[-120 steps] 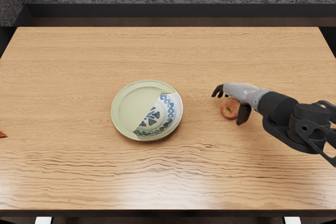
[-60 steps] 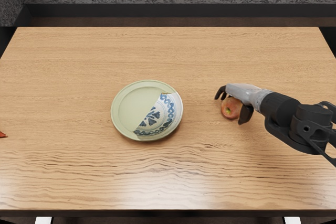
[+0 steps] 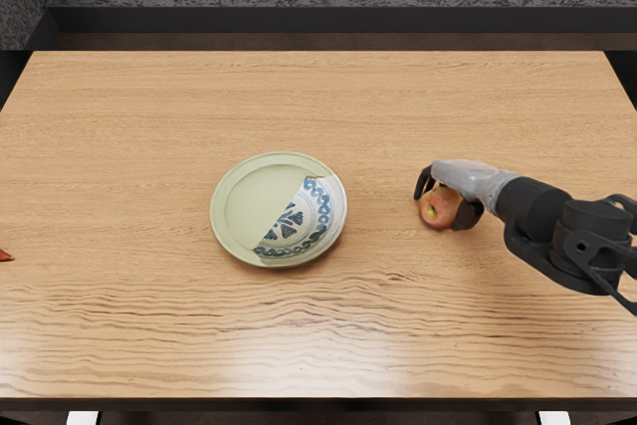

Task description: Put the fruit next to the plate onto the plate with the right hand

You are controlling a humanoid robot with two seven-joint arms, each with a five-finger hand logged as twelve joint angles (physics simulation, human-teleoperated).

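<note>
Over the last second your right hand (image 3: 460, 191) has gone from spread wide above the apple (image 3: 433, 209) to curled around it: the fingers (image 3: 425, 184) now wrap the far side and the thumb has come in from the near side, so the hand looks closed on the fruit. I judge that the grasp is made, or all but made. The apple itself has not shifted. It sits on the table (image 3: 318, 97) in the right half, roughly midway between the far and near edges, and well apart from the plate (image 3: 221, 208) that lies near the table's centre. It does not look lifted yet, so the carry is all still ahead of you. The way is open, with bare wood between fruit and plate and nothing to snag the hand. Lift enough to clear the plate's raised rim, since a low sweep could nudge the plate towards the left edge. You have plenty of table on every side of the plate, and the right edge lies behind your forearm, away from the line of travel. A small red object (image 3: 4, 256) shows at the left edge, far from your work. Your left arm is out of view.
</note>
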